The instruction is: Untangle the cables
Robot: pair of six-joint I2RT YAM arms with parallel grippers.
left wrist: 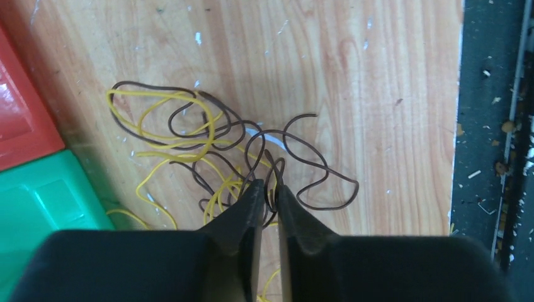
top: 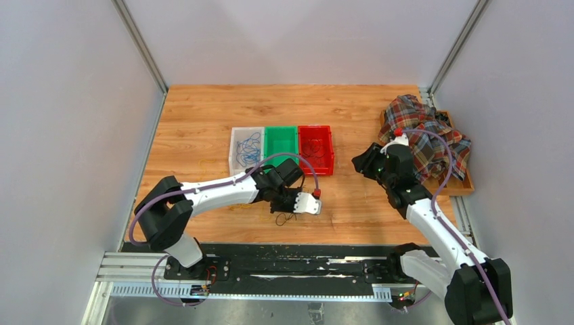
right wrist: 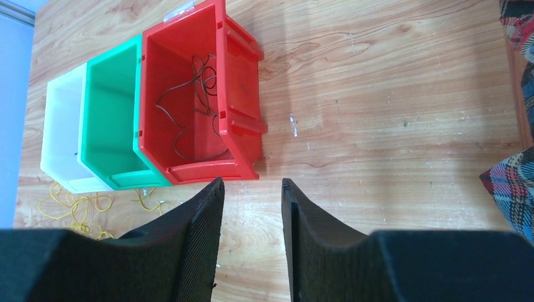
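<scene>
Cables (left wrist: 233, 145) sit as one loose tangle on the wooden table (left wrist: 378, 75): dark brown cable (left wrist: 356, 185) looped through yellow cable (left wrist: 211, 129), several crossings, not separated. In the top view we see the tangle (top: 284, 218) on the near side of the bin row, close to the table's near edge.

The left gripper (left wrist: 266, 187) is right on top of the tangle, tips down at its near side. The jaws are pinched to a thin slit with a dark brown strand running into that slit, so we log it as clamped on that strand. Yellow loops pass just beside and under the fingertips (left wrist: 252, 195); we cannot tell if any yellow is caught too.

More strands sit elsewhere: blue cables (top: 249, 147) in the clear bin (top: 235, 157), a dark strand (right wrist: 201, 75) in the red bin (right wrist: 242, 88), and loose yellow strands (right wrist: 72, 207) on the table by the end of the clear bin. The green bin (right wrist: 113, 113) is between those two bins, all three touching.

The right gripper (right wrist: 252, 189) is well apart from the tangle, up off the table, jaws parted moderately, gripping nothing, and facing the red bin. A plaid cloth (top: 426, 128) is heaped on a wooden tray (top: 466, 184) at the right edge.
</scene>
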